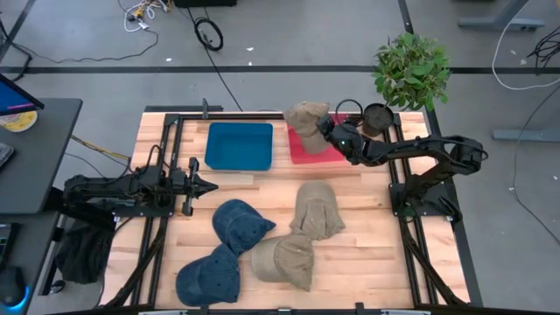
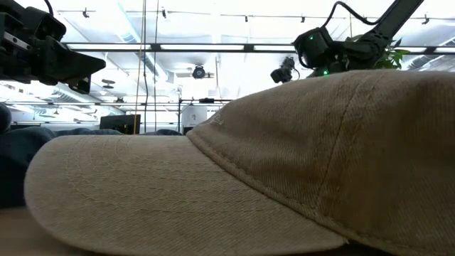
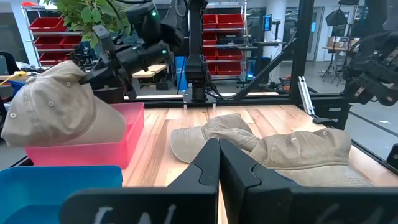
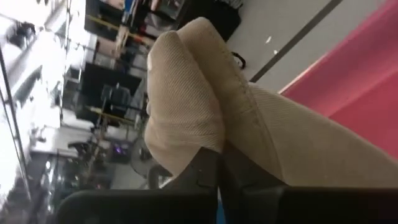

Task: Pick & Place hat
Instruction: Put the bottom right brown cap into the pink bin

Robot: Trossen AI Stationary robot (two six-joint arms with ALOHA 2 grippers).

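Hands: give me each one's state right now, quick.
Left hand: closed, holding nothing, waiting at the table's left.
Right hand: closed on a tan hat over the pink bin.

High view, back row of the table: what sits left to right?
Blue rectangular plastic bin → pink rectangular plastic bin with the tan cloth cap held over it → right hand, shut on that cap → green leafy potted plant.

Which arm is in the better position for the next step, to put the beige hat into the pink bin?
The right arm. Its gripper is shut on the beige hat over the pink bin. The left gripper waits shut, away from the bin.
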